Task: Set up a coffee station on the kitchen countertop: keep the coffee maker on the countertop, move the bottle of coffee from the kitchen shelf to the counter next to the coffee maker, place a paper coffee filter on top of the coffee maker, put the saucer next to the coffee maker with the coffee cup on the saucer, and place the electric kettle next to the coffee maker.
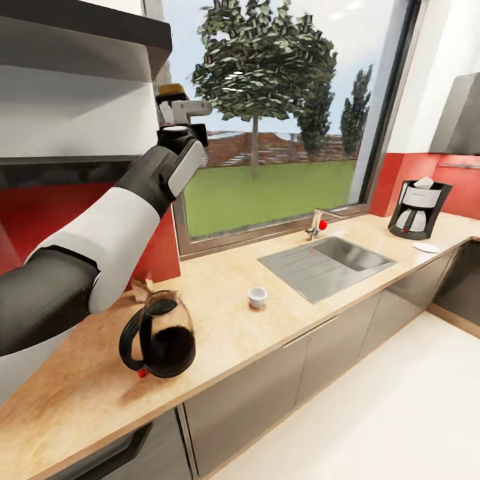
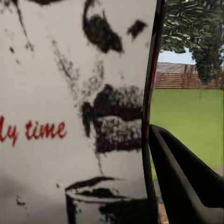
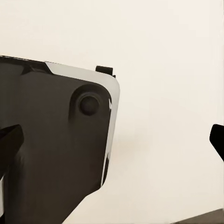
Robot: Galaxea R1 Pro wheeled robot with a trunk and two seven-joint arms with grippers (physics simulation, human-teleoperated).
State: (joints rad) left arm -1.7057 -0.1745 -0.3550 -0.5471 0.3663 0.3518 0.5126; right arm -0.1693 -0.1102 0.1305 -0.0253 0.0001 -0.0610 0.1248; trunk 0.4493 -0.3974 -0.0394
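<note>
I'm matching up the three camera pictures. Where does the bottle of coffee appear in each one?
Head view: the bottle of coffee is at upper left, its yellowish cap just above the raised left gripper, beside the shelf.
Left wrist view: its white label with red lettering takes up the left two-thirds, very close.
Right wrist view: not in it.
Shared landmark: the green lawn outside the window.

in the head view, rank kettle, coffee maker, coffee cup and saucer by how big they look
1. electric kettle, though it's nearest the camera
2. coffee maker, far off
3. coffee cup and saucer look alike; unranked
</note>
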